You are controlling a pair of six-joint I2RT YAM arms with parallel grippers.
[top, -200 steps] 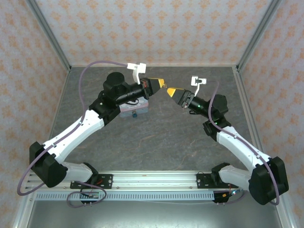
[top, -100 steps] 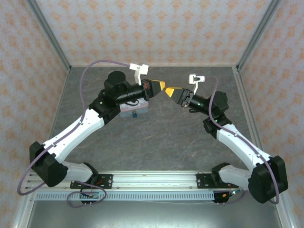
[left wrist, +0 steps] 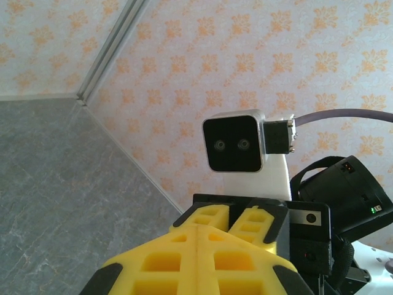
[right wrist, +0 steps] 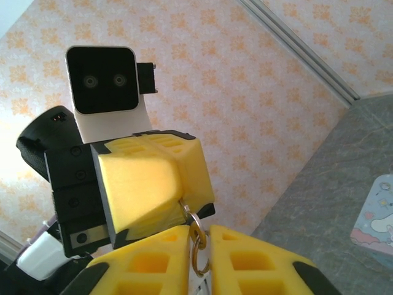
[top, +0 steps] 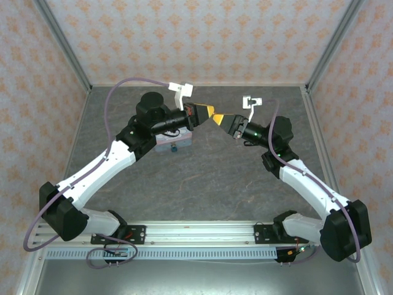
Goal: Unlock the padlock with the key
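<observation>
In the top view my left gripper (top: 210, 113) and right gripper (top: 221, 118) meet tip to tip above the table. The left gripper (left wrist: 198, 227) is shut, its yellow fingers pressed together. From the right wrist, the small silvery key (right wrist: 191, 216) sticks out of the seam between the left gripper's fingers (right wrist: 147, 184), a metal ring (right wrist: 200, 258) hanging from its head. My right gripper (right wrist: 199, 232) has its jaws closed in on the key's head and ring. The tiny dark blue padlock (top: 174, 147) hangs under the left arm, from the tin's front clasp.
A pale blue tin (top: 167, 142) sits under the left forearm; its corner (right wrist: 376, 218) shows at the right of the right wrist view. The grey table (top: 202, 178) is walled by patterned panels with metal corner posts (top: 64, 52).
My right gripper has narrowed its jaws onto the key's head. The left arm has barely shifted.
</observation>
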